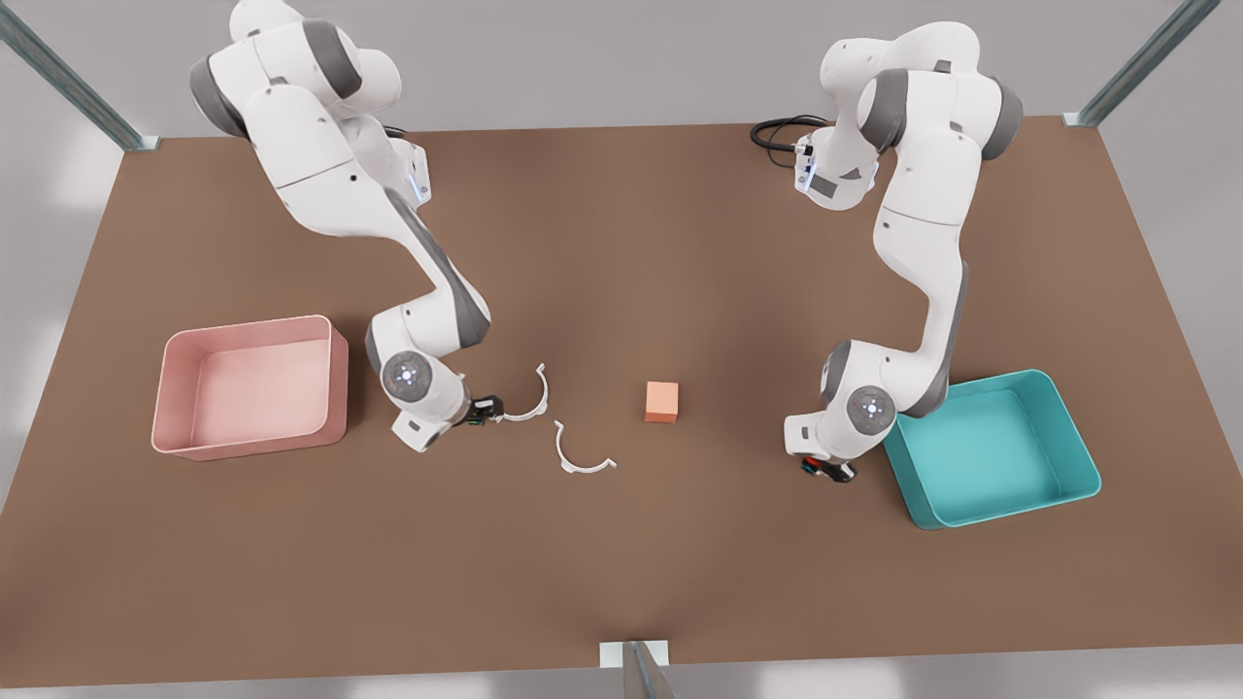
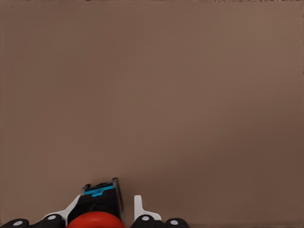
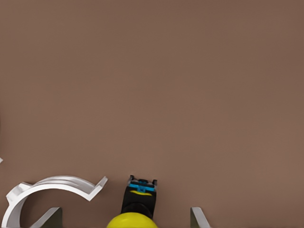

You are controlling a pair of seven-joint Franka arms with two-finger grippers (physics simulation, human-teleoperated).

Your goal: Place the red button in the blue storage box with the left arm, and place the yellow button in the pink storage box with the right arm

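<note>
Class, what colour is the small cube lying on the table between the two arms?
Orange: the small orange cube shows best in the front view, on the brown table.

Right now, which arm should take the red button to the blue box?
Left. The left gripper sits over the red button, beside the blue box. The right gripper is at the yellow button near the pink box.

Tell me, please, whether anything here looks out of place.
Nothing is damaged or spilled. One white half-ring lies close beside the yellow button under the right gripper, crowding it; the left gripper sits over the red button.
</note>
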